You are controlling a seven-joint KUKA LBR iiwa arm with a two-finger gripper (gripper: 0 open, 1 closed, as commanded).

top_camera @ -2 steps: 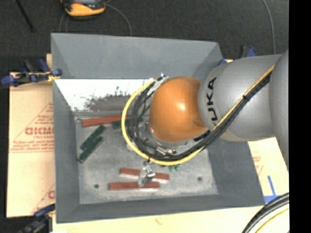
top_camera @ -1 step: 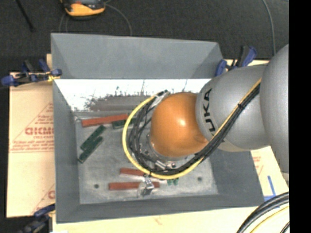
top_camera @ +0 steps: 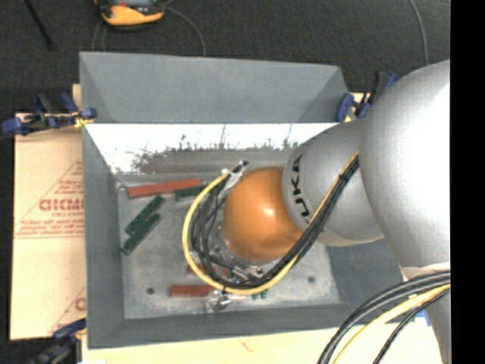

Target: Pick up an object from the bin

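Orange wrist cover (top_camera: 254,214) is hanging over the claw (top_camera: 220,300), sitting low beside a reddish-brown bar (top_camera: 189,290) at lower centre, presumably for a pick; cannot tell if spread or pinching.

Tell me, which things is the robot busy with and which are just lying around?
In the job: pincer; short red-brown bar right beside it; grey bin.
Just lying about: long red-brown bar at the back; dark green bars at left; orange gadget outside the bin.
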